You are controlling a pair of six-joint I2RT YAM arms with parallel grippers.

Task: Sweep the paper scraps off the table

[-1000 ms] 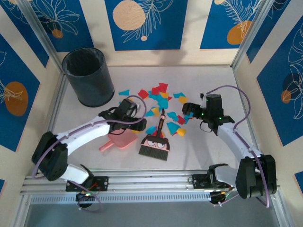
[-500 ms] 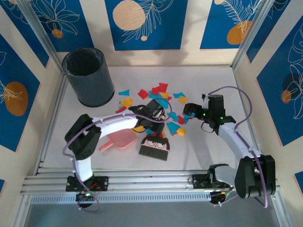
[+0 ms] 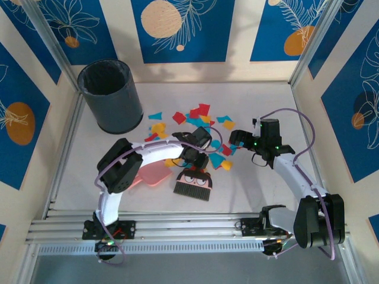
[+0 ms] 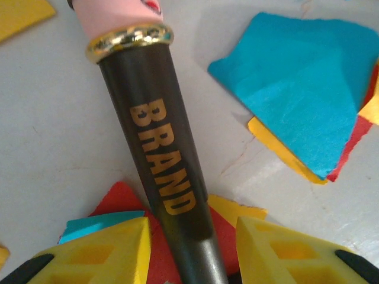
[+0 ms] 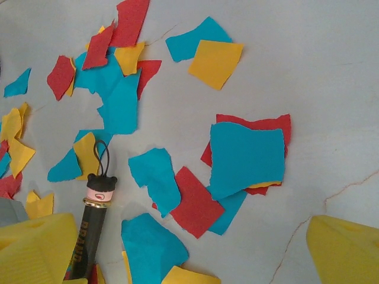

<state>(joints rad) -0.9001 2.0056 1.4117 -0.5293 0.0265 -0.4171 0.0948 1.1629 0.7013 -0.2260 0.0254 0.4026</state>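
Paper scraps (image 3: 198,115) in red, yellow and cyan lie spread over the middle of the table (image 3: 260,100). A small brush lies among them, its face-printed head (image 3: 192,182) toward me and its black handle (image 4: 160,154) pointing away. My left gripper (image 3: 198,155) is down over the handle with a yellow finger (image 4: 112,248) on each side. A thin gap shows on both sides, so the jaws are open. My right gripper (image 3: 237,139) hovers wide open over the scraps (image 5: 246,157), just right of the handle tip (image 5: 98,189).
A pink dustpan (image 3: 153,174) lies left of the brush head, partly under my left arm. A dark bin (image 3: 111,96) stands at the back left. Aluminium rails and patterned walls bound the table.
My left arm swung right from the dustpan to the brush handle and its jaws narrowed around it. The right arm stayed still.
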